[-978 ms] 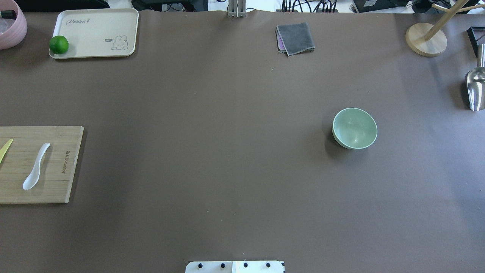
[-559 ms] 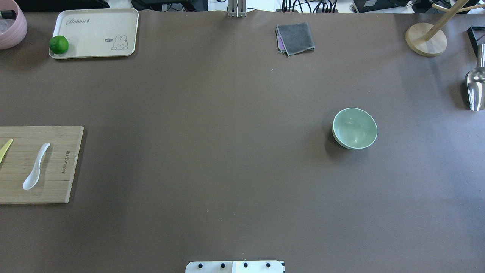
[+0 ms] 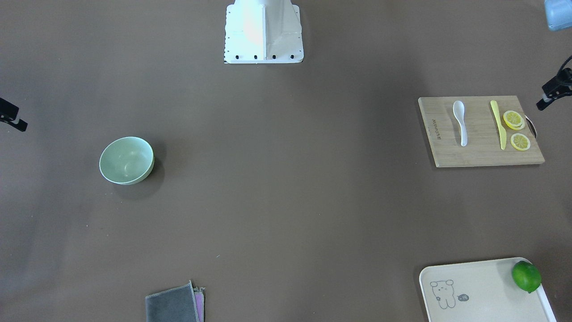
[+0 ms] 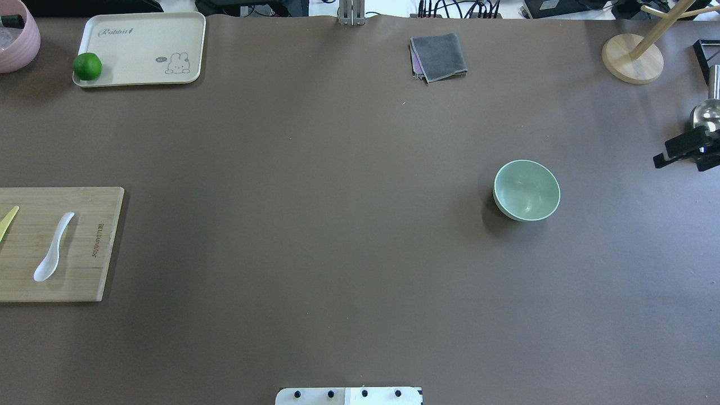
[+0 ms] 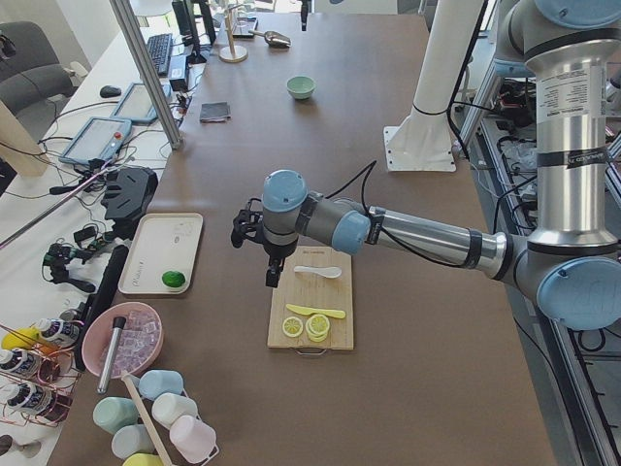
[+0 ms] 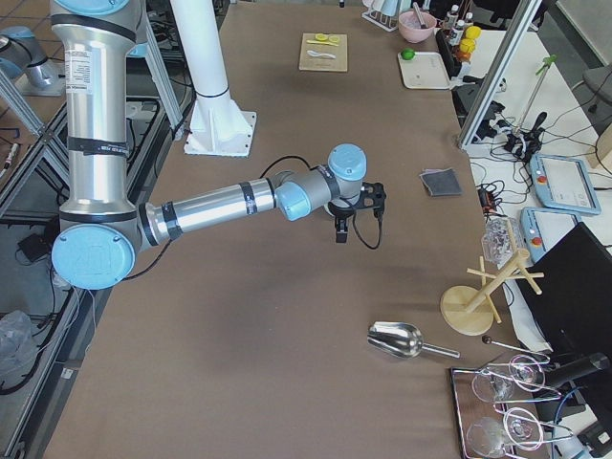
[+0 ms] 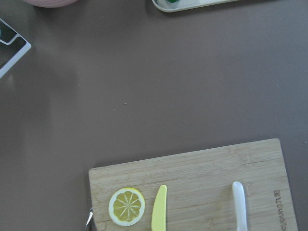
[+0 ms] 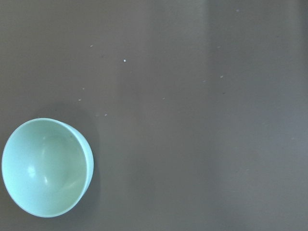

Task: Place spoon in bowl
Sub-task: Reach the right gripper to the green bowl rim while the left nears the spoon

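The white spoon (image 4: 53, 247) lies on a bamboo cutting board (image 4: 90, 270) at the table's left edge, scoop toward the robot. It also shows in the front view (image 3: 460, 121) and the left wrist view (image 7: 239, 204). The mint-green bowl (image 4: 526, 189) stands empty on the right half of the table, also in the right wrist view (image 8: 45, 166). My left gripper (image 3: 553, 93) hovers beyond the board's outer end, high above the table. My right gripper (image 4: 683, 152) hovers at the right edge, right of the bowl. Both are wide open.
A yellow knife (image 3: 498, 123) and lemon slices (image 3: 514, 120) lie on the board beside the spoon. A tray (image 4: 146, 45) with a lime (image 4: 87, 66) sits far left, a grey cloth (image 4: 439, 56) far centre, a wooden stand (image 4: 631, 59) and metal scoop (image 4: 706, 112) far right.
My right gripper has come into the overhead view at the right edge, covering part of the metal scoop. The spoon and bowl have not moved.
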{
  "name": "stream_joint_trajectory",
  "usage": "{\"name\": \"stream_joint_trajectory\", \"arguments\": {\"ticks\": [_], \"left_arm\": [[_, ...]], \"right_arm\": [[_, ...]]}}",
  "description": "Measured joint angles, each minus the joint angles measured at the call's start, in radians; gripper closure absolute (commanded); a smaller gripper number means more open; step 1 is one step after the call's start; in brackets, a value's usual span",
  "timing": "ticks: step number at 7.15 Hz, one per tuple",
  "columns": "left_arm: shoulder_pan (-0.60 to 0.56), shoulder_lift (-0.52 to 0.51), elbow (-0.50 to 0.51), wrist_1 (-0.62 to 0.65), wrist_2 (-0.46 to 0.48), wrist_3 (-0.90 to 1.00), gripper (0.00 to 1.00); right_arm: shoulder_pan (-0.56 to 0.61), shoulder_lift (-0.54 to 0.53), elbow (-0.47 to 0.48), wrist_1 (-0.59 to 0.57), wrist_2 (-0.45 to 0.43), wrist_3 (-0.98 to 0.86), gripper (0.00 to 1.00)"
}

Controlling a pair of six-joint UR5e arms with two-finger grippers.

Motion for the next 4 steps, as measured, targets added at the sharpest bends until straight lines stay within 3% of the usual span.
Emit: {"name": "stream_joint_trajectory", "arguments": {"ticks": [2,4], "left_arm": [[0.161,-0.032,0.004,-0.088,0.071,-0.224,0.02],[0.275,-0.081,0.005,-0.102,0.146,-0.363,0.02]], "right_arm": [[-0.134,0.033,-0.034,0.097,-0.095,0.173,0.01],[-0.193,0.108,-0.113,0.114,-0.121,0.274,0.01]]}}
